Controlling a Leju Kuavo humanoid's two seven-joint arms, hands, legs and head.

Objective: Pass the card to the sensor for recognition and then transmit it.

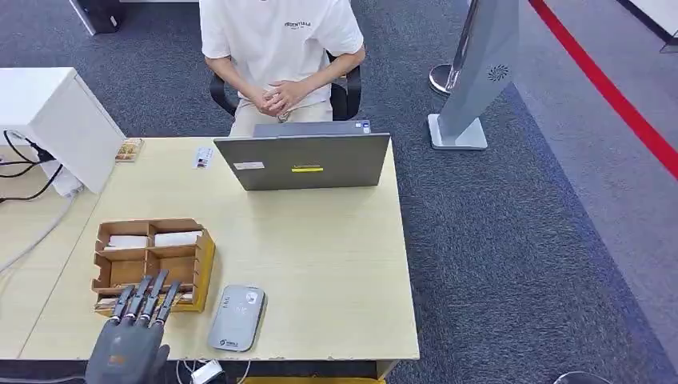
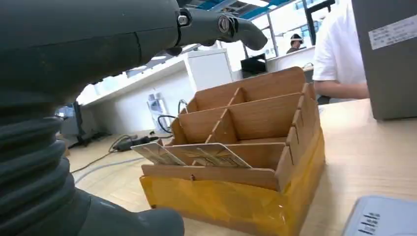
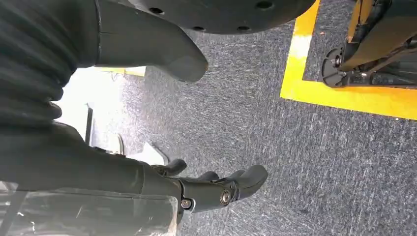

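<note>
A wooden card box [image 1: 152, 262] with several compartments stands on the table's left front part. Cards [image 2: 196, 155] lean in its nearest compartment, and white cards [image 1: 156, 239] lie in its far row. My left hand [image 1: 132, 336] hovers at the table's front edge just short of the box, fingers [image 1: 148, 298] stretched out over its near row, holding nothing. A grey card sensor [image 1: 237, 318] lies flat on the table to the right of the box. My right hand [image 3: 162, 172] hangs beside my body over the carpet, fingers apart and empty.
A closed-back grey laptop [image 1: 304, 160] stands at the table's far edge, with a seated person [image 1: 280, 48] behind it. A white cabinet [image 1: 56, 120] and cables sit at the left. A grey stand [image 1: 476, 72] rises on the carpet to the right.
</note>
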